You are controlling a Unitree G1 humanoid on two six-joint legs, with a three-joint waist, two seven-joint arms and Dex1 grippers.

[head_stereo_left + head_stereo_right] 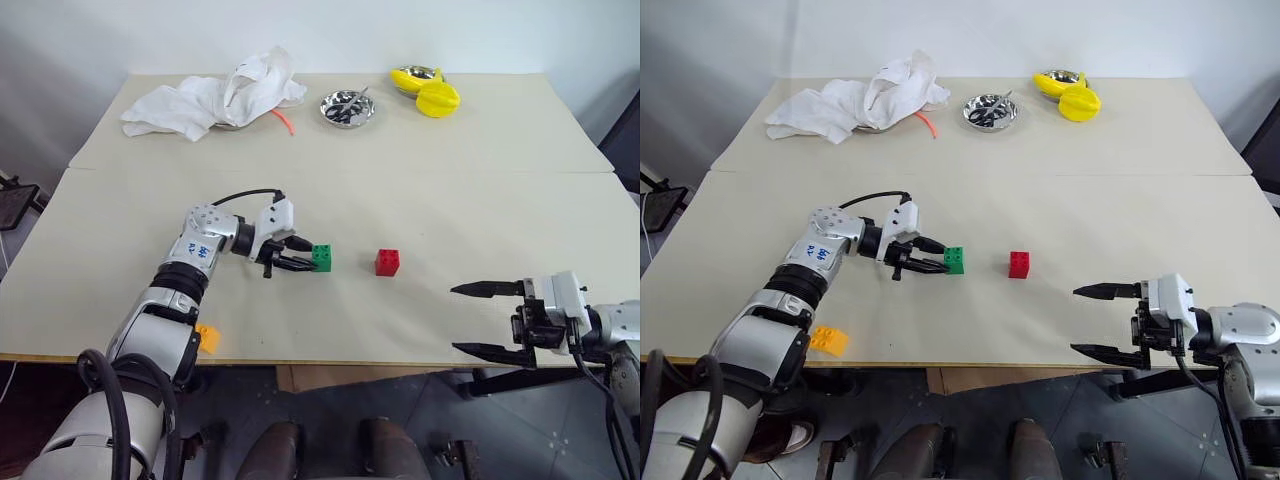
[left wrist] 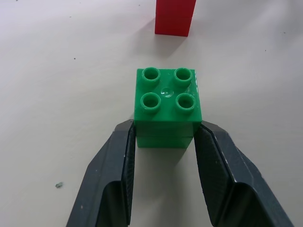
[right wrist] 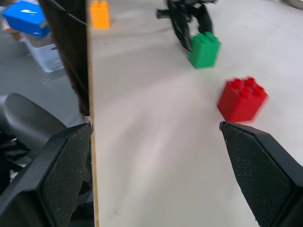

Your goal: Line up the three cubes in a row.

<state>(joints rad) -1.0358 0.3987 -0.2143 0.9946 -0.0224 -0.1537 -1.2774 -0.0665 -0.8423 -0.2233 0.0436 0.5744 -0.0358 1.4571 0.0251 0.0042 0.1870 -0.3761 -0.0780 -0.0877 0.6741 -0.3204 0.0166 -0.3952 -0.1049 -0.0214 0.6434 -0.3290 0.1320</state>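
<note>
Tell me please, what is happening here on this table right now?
The robot is lining up small cubes. Its left gripper is shut on the green cube, which sits on the table. The red cube stands apart, further to the right. The orange-yellow cube lies at the near table edge, beside the left arm. The right gripper is open and holds nothing, near the table's front edge.

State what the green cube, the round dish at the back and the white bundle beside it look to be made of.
Green cube: glossy moulded plastic, with highlights on its studs and crisp edges. Round dish: probably polished metal, since it is silvery with a bright reflective rim. White bundle: soft cloth or perhaps thin plastic; it is crumpled and matte, and the look leaves it open.
</note>
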